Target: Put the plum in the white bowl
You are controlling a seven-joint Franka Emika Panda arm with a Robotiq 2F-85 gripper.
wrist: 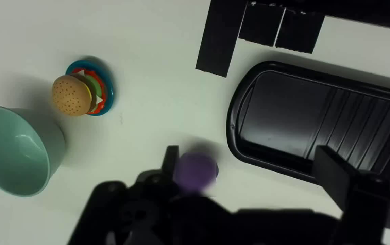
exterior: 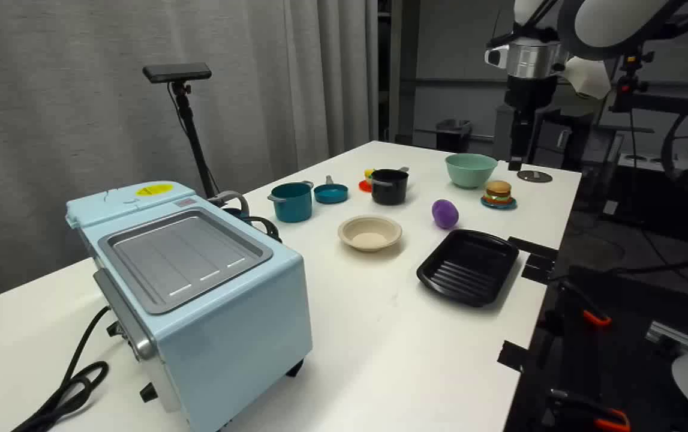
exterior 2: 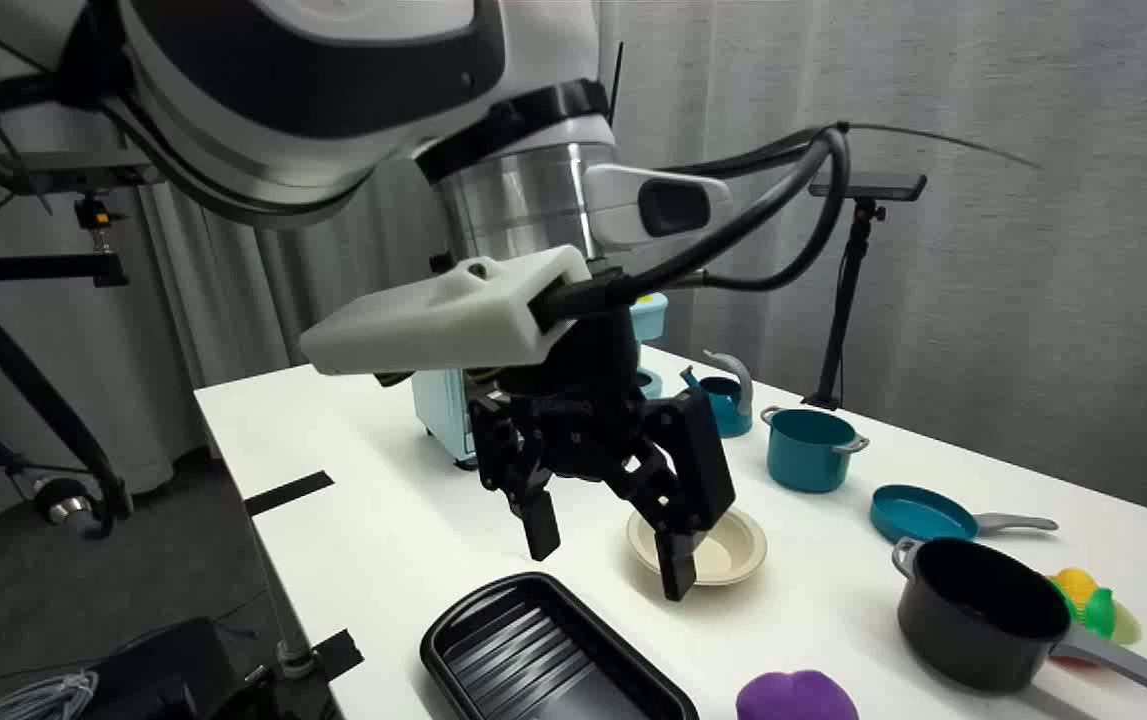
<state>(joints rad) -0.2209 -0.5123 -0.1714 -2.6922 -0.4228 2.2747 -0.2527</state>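
The plum [exterior: 445,214] is a small purple toy fruit on the white table. It also shows at the bottom edge of an exterior view [exterior 2: 797,697], and blurred in the wrist view [wrist: 195,172], beside the left finger. The white bowl [exterior: 370,241] is shallow and cream-coloured, with a tan inside; it appears partly behind a finger in an exterior view [exterior 2: 741,562] and is out of the wrist view. My gripper [exterior 2: 609,562] is open and empty, pointing down well above the table. Its fingers are wide apart in the wrist view [wrist: 247,151]; it is also in an exterior view [exterior: 516,163].
A black tray [exterior: 469,267] lies near the plum. A green bowl [exterior: 469,171] and a toy burger [exterior: 498,193] stand farther along. A black pot [exterior: 389,187], a teal pot [exterior: 293,204], a teal pan [exterior: 331,193] and a light blue toaster oven [exterior: 236,336] are on the table.
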